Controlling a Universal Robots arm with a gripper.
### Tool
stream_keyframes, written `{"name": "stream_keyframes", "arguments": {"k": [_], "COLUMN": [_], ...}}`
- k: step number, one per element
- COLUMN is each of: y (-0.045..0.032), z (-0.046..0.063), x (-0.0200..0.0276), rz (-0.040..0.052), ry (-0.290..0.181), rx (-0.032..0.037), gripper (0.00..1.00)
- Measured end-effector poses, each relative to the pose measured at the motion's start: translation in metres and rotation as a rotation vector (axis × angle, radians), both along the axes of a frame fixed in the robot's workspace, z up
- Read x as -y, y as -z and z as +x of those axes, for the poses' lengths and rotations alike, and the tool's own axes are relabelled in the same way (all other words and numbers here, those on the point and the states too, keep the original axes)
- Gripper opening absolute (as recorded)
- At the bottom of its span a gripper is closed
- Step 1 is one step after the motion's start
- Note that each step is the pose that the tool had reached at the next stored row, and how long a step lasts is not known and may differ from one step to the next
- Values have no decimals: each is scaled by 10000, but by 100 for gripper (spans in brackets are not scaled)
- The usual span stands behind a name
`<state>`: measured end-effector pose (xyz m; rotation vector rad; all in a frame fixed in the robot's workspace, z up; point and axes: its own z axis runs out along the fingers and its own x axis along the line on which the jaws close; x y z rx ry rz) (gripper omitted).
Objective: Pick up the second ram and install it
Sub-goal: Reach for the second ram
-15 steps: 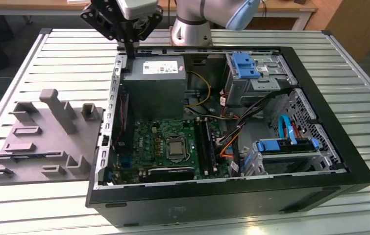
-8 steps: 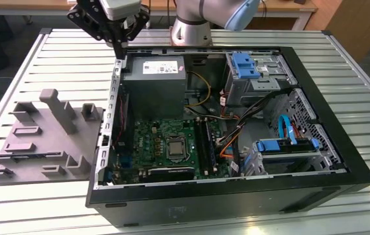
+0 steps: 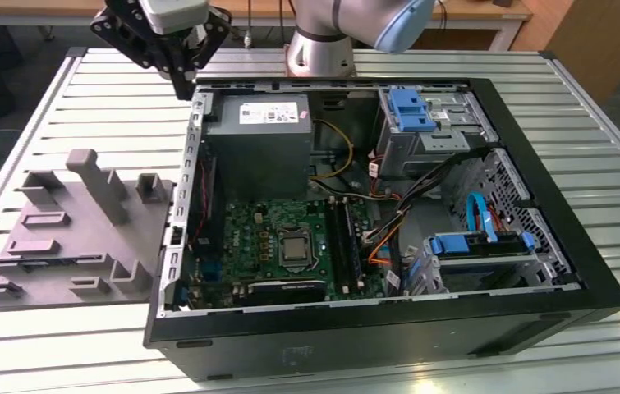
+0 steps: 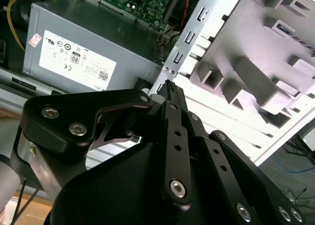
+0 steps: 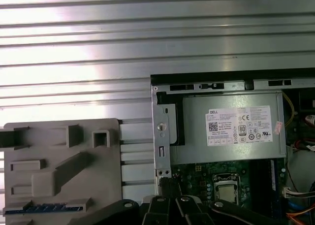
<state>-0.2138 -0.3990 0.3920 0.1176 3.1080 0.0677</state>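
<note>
A thin dark blue strip, which I take for the second ram (image 5: 47, 206), lies flat in a long slot of the grey moulded fixture (image 5: 59, 171). My gripper (image 3: 186, 84) hangs over the back corner of the open computer case (image 3: 485, 328) at the exterior view's left, between the fixture (image 3: 69, 230) and the grey power supply box (image 3: 257, 139). Its black fingers (image 4: 170, 94) meet at the tips and are shut with nothing seen between them. The gripper (image 5: 167, 184) is well apart from the strip. Long dark memory slots (image 3: 342, 238) run beside the silver socket (image 3: 291, 246) on the green board.
The case lies open on a slatted metal table (image 3: 90, 82). Inside it are drive cages with blue clips (image 3: 414, 111), blue and orange cables (image 3: 485, 222) and a yellow wire (image 3: 337, 148). The case's metal rim (image 5: 161, 136) stands between the fixture and the power supply (image 5: 231, 126).
</note>
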Motion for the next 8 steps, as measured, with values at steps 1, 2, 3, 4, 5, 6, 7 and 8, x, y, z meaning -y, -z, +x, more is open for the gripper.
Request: {"name": "stream_keyframes", "arguments": {"k": [1, 2, 3, 4, 5, 6, 7, 8], "y": [1, 1, 1, 1, 2, 2, 2, 2], "z": [-19, -40, -60, -80, -100, -121, -142, -164], "x": [0, 0, 0, 0, 0, 0, 0, 0], "rz": [0, 1, 0, 1, 1, 1, 0, 0], "ry": [0, 0, 1, 0, 1, 1, 1, 0], "rx": [1, 2, 3, 4, 5, 6, 7, 7], "gripper": [11, 11, 11, 11, 11, 11, 11, 11]}}
